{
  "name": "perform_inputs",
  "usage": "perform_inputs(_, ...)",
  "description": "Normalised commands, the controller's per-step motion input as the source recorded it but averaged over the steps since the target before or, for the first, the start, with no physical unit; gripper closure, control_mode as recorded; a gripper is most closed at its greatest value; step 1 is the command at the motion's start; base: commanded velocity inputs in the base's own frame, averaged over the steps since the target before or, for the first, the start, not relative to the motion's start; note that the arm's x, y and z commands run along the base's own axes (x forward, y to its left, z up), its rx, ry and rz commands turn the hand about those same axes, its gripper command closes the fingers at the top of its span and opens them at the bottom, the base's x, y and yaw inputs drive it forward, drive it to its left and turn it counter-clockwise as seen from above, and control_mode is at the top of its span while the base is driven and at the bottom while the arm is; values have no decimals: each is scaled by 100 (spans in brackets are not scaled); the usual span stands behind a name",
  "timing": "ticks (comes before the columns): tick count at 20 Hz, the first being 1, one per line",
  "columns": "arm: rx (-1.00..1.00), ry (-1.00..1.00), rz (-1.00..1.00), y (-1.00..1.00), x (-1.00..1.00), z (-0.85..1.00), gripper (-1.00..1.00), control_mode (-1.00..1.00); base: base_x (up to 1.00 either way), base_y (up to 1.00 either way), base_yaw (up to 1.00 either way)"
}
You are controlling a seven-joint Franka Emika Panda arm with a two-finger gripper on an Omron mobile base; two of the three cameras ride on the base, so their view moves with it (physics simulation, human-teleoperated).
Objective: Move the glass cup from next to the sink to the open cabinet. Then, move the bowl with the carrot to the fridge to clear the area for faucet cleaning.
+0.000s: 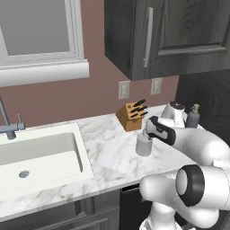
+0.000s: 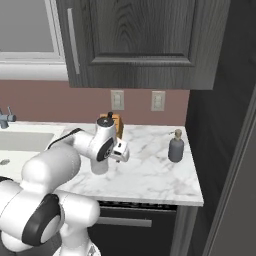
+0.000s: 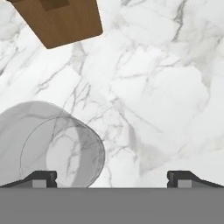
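Step in hand: reaching for the glass cup (image 3: 54,146), first leg of the task. Gripper (image 3: 112,177) hovers above the marble counter (image 3: 166,87), jaws spread wide, holding nothing. Cup stands off-centre, under one fingertip (image 3: 37,178). Next: shift sideways to centre on cup, descend, close.

no readable text, labels, brands or numbers on anything shown

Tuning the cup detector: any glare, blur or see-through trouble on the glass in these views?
Hand view: sharp, no glare; marble veins show straight through the glass cup, which sits left of centre by the left of the fingers. Left base view: cup reads pale against the white counter, low contrast, soft shadow. Right base view: arm blocks most of it.
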Motion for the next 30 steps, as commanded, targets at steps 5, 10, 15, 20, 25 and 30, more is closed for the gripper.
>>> perform_inputs(5, 0, 0, 0, 6, 24, 0, -100, -100, 0, 0, 0)
perform_inputs(10, 0, 0, 0, 6, 22, -3, -100, -100, 0, 0, 0)
perform_inputs(15, -7, 3, 0, 1, 0, -50, -100, -100, 0, 0, 0)
perform_inputs(20, -6, 3, 0, 8, 0, -50, 100, -100, 0, 0, 0)
perform_inputs(25, 0, 0, 0, 0, 0, -1, 100, -100, 0, 0, 0)
perform_inputs(30, 0, 0, 0, 0, -10, -1, 100, -100, 0, 0, 0)
